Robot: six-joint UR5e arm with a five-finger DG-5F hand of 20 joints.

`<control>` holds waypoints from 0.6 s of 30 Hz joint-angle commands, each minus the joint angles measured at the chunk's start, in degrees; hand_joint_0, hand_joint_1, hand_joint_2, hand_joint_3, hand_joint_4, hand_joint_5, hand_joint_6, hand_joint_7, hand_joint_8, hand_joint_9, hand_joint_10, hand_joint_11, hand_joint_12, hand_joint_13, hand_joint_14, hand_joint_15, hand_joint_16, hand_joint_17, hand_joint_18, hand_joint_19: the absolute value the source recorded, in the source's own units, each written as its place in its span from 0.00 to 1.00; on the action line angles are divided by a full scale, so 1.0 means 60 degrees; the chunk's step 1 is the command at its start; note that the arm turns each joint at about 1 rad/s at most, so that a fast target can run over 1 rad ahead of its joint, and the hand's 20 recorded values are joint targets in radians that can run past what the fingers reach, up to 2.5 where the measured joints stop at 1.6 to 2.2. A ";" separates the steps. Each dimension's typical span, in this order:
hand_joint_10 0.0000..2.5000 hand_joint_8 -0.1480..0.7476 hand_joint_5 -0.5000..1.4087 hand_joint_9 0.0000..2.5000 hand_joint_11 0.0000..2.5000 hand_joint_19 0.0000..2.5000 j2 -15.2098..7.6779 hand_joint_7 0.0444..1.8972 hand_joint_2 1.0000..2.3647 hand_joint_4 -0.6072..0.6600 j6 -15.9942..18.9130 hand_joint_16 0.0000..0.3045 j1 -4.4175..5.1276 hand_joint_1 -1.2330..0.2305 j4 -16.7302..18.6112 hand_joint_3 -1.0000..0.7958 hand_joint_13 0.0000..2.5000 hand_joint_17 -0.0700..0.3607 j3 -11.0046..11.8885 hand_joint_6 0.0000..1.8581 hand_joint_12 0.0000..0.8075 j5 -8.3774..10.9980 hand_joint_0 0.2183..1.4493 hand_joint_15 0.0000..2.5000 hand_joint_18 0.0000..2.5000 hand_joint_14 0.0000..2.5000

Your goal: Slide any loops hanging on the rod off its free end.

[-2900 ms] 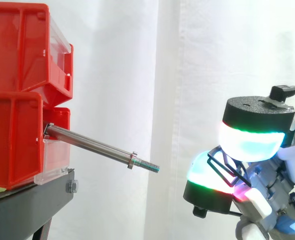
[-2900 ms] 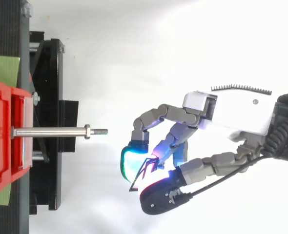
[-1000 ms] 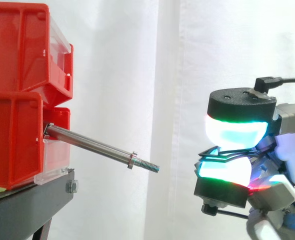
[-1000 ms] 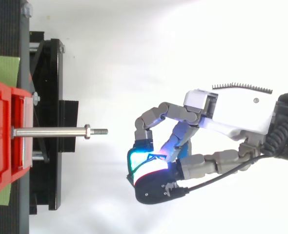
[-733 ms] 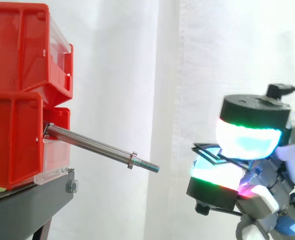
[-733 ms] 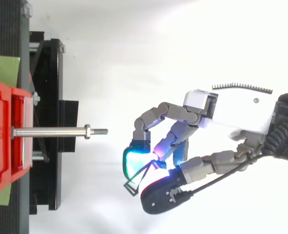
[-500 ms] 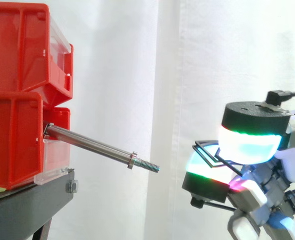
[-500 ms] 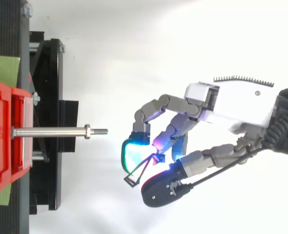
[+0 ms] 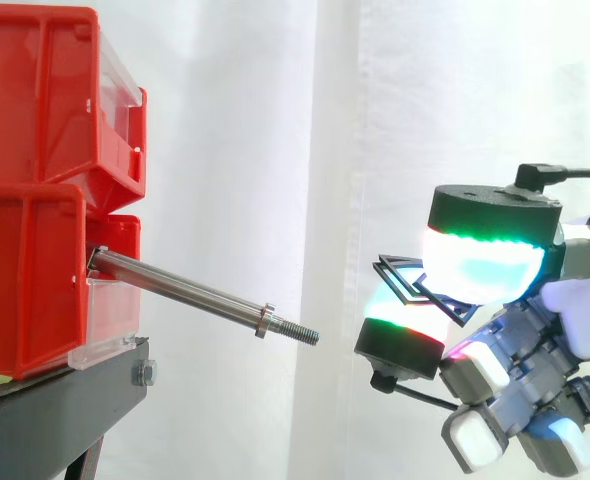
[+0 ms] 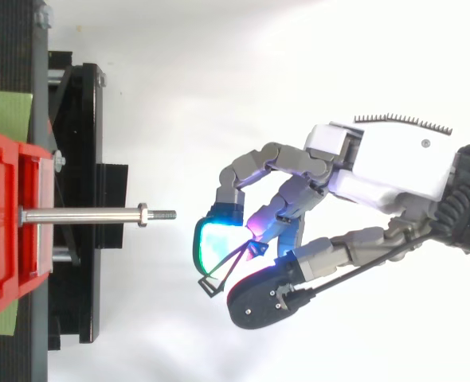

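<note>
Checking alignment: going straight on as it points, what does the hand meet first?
Probably the rod, not the black stand: from above, one of the hand's fingers sits across the rod's line. Height is uncertain.

One rod (image 9: 185,290), one black loop (image 9: 397,279), one hand (image 10: 386,167), one black stand (image 9: 65,400), red bins (image 9: 35,100) (at least two, stacked).
</note>
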 commanded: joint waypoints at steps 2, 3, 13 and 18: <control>0.01 0.49 0.15 0.38 0.31 0.28 -0.0006 0.51 0.00 0.55 0.0005 0.17 0.0015 0.26 -0.0007 0.28 0.38 0.44 0.0000 0.47 0.43 0.0064 0.44 0.13 0.42 0.01; 0.01 0.49 0.15 0.38 0.31 0.27 -0.0006 0.51 0.00 0.55 0.0005 0.17 0.0000 0.25 -0.0007 0.28 0.38 0.44 0.0000 0.47 0.44 0.0078 0.44 0.13 0.42 0.00; 0.01 0.49 0.15 0.37 0.31 0.27 -0.0006 0.52 0.00 0.57 0.0078 0.18 0.0044 0.24 -0.0007 0.28 0.36 0.44 0.0000 0.47 0.44 0.0137 0.43 0.13 0.41 0.00; 0.01 0.48 0.15 0.36 0.31 0.28 -0.0006 0.52 0.00 0.57 0.0078 0.18 0.0059 0.24 -0.0007 0.28 0.36 0.44 0.0000 0.47 0.44 0.0210 0.39 0.13 0.41 0.00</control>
